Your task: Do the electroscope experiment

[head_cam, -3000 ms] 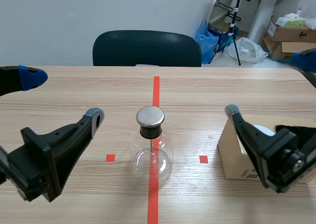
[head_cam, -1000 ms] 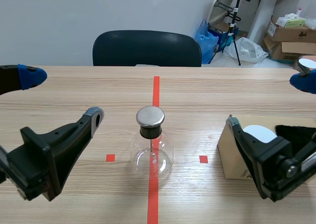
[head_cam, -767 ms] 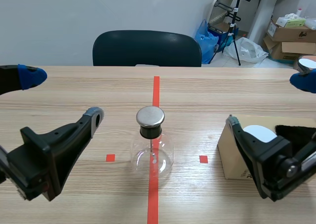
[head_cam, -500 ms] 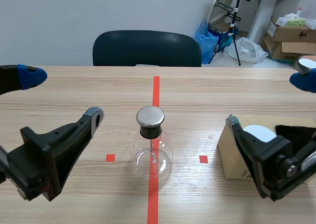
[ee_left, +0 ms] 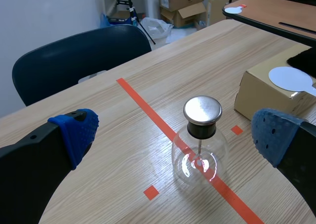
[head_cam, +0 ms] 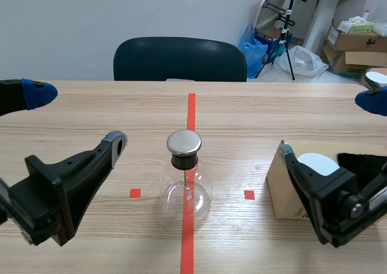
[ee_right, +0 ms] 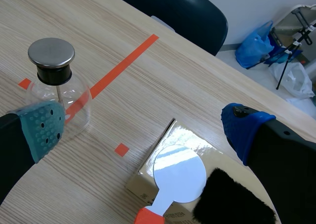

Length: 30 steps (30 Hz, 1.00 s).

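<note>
Glass flask (head_cam: 188, 183) upright on the table (head_cam: 242, 117) at its middle line, left gripper (head_cam: 75, 118) unmoved, jaws wide, right gripper (head_cam: 327, 123) now slightly lower over the cardboard box (head_cam: 279, 189), jaws wide, white paddle (head_cam: 314, 163) more exposed.

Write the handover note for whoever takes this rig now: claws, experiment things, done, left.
Left claw: open, empty, left of the electroscope flask.
Right claw: open, empty, by the cardboard box.
Flask: upright on the red centre line, metal cap on.
White disc paddle and black fur pad: lying on the box.
Done: nothing that shows.
Left: likely pick up the paddle, rub it on the pad, bring it to the cap.
</note>
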Available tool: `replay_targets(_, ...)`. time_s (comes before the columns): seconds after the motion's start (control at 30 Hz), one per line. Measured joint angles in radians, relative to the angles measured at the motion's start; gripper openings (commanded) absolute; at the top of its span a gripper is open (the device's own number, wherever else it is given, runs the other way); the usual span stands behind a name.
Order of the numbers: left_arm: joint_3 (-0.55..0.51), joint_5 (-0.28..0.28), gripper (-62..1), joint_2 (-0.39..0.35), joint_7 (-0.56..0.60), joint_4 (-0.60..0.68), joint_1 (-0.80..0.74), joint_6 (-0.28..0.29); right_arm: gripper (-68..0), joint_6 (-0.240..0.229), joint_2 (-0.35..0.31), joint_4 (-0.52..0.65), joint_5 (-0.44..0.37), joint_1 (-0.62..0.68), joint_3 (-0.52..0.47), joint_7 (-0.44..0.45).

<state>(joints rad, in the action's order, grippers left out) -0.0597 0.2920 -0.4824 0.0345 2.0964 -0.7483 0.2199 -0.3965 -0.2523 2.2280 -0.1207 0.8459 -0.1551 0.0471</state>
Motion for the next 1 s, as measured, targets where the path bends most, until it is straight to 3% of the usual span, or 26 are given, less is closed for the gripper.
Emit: replay_targets(1.0, 0.0, -0.011, 1.4, 0.0, 0.0, 0.0, 0.0, 0.0, 0.4, 0.0, 0.0, 0.0, 0.0, 0.0, 0.0, 0.015)
